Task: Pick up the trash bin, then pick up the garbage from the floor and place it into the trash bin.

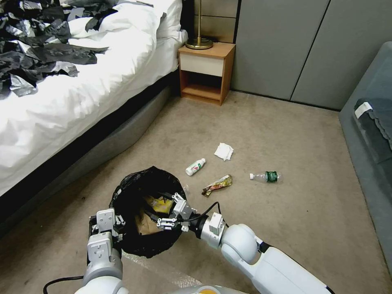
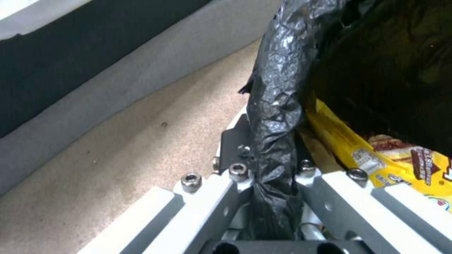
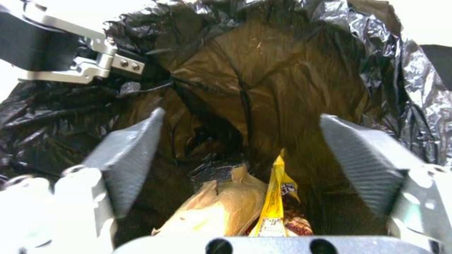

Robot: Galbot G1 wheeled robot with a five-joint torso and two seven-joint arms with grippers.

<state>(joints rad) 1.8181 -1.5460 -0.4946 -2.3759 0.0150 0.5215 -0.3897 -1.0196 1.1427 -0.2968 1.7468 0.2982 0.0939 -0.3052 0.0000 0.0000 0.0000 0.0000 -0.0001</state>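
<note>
The trash bin (image 1: 139, 245), lined with a glossy black bag, hangs low over the carpet in front of me. My left gripper (image 1: 107, 222) is shut on its rim (image 2: 273, 116). My right gripper (image 1: 170, 213) hovers open over the bin's mouth, its pads (image 3: 129, 158) wide apart with nothing between them. Inside the bin lie a brown paper bag (image 3: 221, 208) and a yellow snack wrapper (image 3: 275, 197), which also shows as the yellow wrapper (image 2: 391, 158). Garbage on the floor beyond: a white bottle (image 1: 195, 166), a white tissue (image 1: 223, 151), a gold wrapper (image 1: 217, 185) and a clear bottle (image 1: 266, 176).
A white bed (image 1: 61, 106) with black-and-silver plastic sheets (image 1: 36, 45) runs along the left. A wooden nightstand (image 1: 206, 73) stands at the back, grey wall panels behind it. A grey sofa (image 1: 367, 134) borders the right side. Open carpet lies around the litter.
</note>
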